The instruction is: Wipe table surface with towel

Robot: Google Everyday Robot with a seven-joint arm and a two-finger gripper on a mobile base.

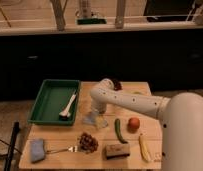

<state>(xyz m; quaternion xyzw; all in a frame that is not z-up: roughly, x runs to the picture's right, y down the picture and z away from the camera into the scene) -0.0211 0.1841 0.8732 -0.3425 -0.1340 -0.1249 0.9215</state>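
The pincer (98, 113) points down at frame centre, over the small pale grey-blue triangular cloth towel (89, 120); apart or together, I cannot tell. The towel lies mid-way across the light slatted wooden worktop (55, 134), just right of the green plastic tray (40, 100)

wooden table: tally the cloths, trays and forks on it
Cloths: 2, thin pale grey-blue towel at the gripper mid-table, thick blue folded pad
Trays: 1, green plastic tray
Forks: 1, silver metal fork
Total: 4
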